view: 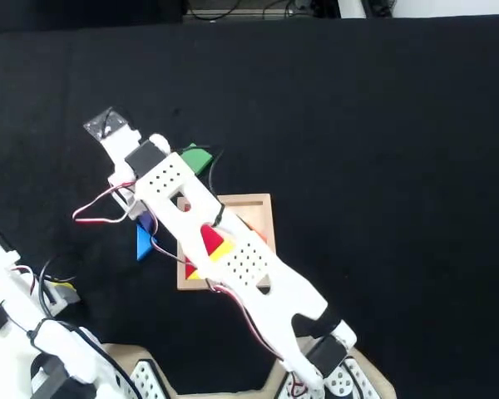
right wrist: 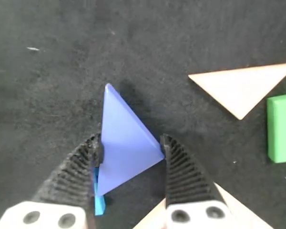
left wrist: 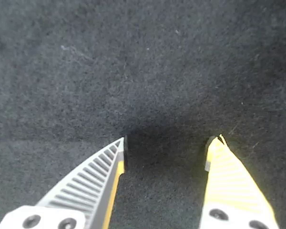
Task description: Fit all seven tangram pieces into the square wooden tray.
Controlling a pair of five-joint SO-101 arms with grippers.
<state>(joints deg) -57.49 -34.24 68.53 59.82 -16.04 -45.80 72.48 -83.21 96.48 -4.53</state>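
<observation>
Right hand (right wrist: 130, 145) is clamped on the blue triangle (right wrist: 126, 143), one finger against each side. Its sharp tip and long axis point straight away from the hand, over the black table (right wrist: 47, 71). The right wrist view also shows a tan triangle (right wrist: 243, 88) and a green piece (right wrist: 281, 126) near it. The high view shows the tray (view: 249, 198) under the right arm (view: 258, 274). A red piece (view: 209, 238) and a yellow piece (view: 222, 249) lie in it, partly hidden. Left hand (left wrist: 168, 145) hangs with fingers apart over bare table.
</observation>
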